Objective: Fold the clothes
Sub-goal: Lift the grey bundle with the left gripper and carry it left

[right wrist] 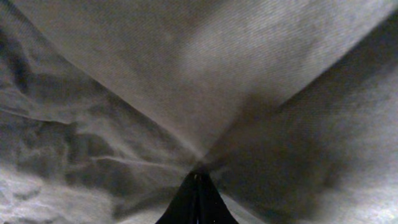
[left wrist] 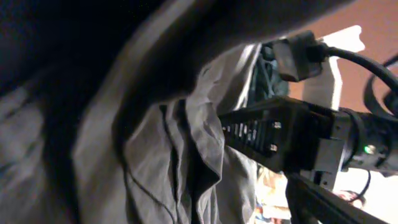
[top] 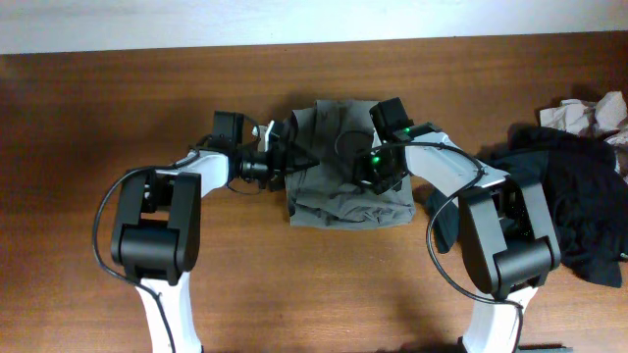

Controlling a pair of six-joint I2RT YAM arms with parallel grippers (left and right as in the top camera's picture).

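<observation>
The clothes, a pair of grey-olive shorts (top: 343, 181), lie partly folded at the table's middle. My left gripper (top: 297, 159) is at their left edge, and its jaws stand wide with rumpled fabric (left wrist: 186, 155) between them. My right gripper (top: 378, 169) sits on the shorts' upper right part. Its fingertips (right wrist: 198, 179) are pressed together and shut on the cloth (right wrist: 186, 74), whose creases run out from the pinch. The right arm's black housing (left wrist: 280, 134) shows close by in the left wrist view.
A heap of black garments (top: 574, 196) lies at the right of the table. A small pale cloth (top: 589, 113) sits behind it. The brown table (top: 78, 147) ends at a white wall along the back.
</observation>
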